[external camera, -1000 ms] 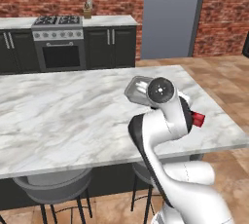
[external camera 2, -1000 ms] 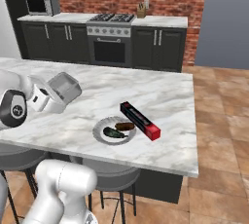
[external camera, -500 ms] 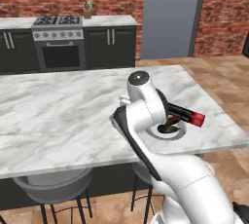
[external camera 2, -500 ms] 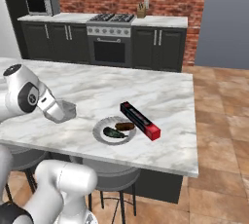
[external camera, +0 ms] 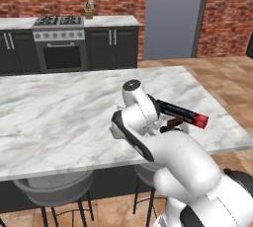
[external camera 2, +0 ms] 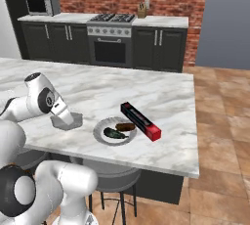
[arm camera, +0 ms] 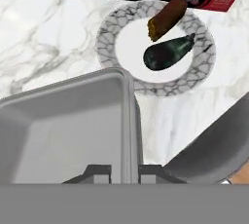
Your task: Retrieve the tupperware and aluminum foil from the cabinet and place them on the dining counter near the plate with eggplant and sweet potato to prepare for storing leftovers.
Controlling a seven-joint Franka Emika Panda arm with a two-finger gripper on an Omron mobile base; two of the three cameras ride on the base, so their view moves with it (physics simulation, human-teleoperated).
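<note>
Marble dining counter point(external camera 2: 161, 97): foil box point(external camera 2: 140, 121) beside plate point(external camera 2: 100, 133). Gripper point(arm camera: 124, 172) clamped on tupperware point(external camera 2: 67, 121) rim, container low near plate. Placing step; next likely release, lift clear.

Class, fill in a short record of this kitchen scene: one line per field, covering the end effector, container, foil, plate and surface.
End effector: shut on the tupperware wall
Tupperware: on the dining counter, beside the plate
Aluminum foil: lying on the counter against the plate's far side
Plate: holds eggplant and sweet potato
Dining counter: veined marble
</note>
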